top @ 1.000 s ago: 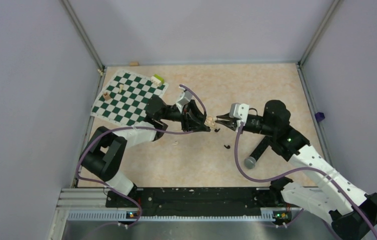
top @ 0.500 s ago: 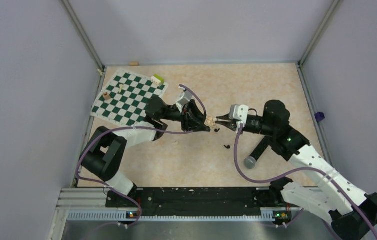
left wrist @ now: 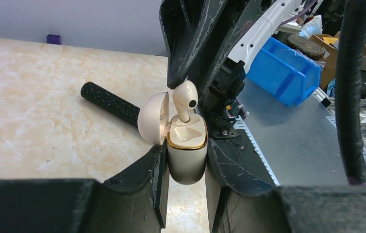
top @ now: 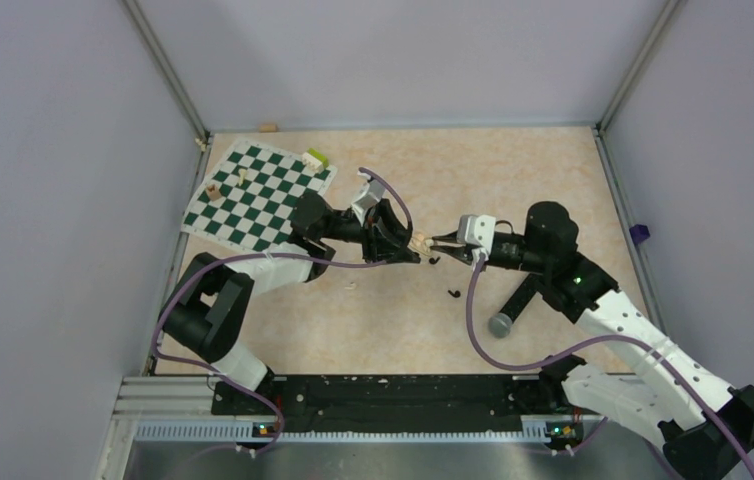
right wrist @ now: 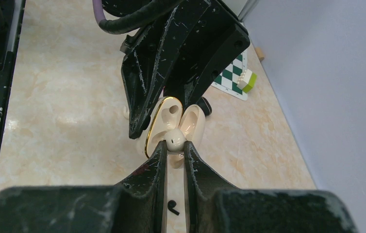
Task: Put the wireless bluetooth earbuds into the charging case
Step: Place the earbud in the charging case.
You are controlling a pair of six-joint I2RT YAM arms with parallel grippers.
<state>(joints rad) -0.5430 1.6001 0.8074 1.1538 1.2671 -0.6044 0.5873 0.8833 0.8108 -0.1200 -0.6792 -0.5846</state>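
Observation:
The charging case [left wrist: 187, 158] is cream-white with a gold rim, not black. It stands upright with its lid [left wrist: 153, 119] swung open, and my left gripper [left wrist: 187, 145] is shut on its body. A cream earbud [left wrist: 186, 99] stands over the case with its stem reaching down into one slot. My right gripper [right wrist: 174, 145] is shut on that earbud's [right wrist: 174, 140] round head. The other slot [left wrist: 189, 130] is bare. In the top view both grippers meet at mid-table, left [top: 413, 246] and right [top: 439, 240]. A second earbud lies on the table near the left gripper.
Two small black curved pieces [top: 435, 260] [top: 453, 293] lie on the table below the grippers. A black microphone [top: 513, 305] with a grey head lies beside the right arm. A chessboard [top: 258, 190] with small pieces and a yellow-green block [top: 315, 157] sits at the back left.
My right gripper has edged left with the earbud, closing in on the case. The left gripper and case have stayed put.

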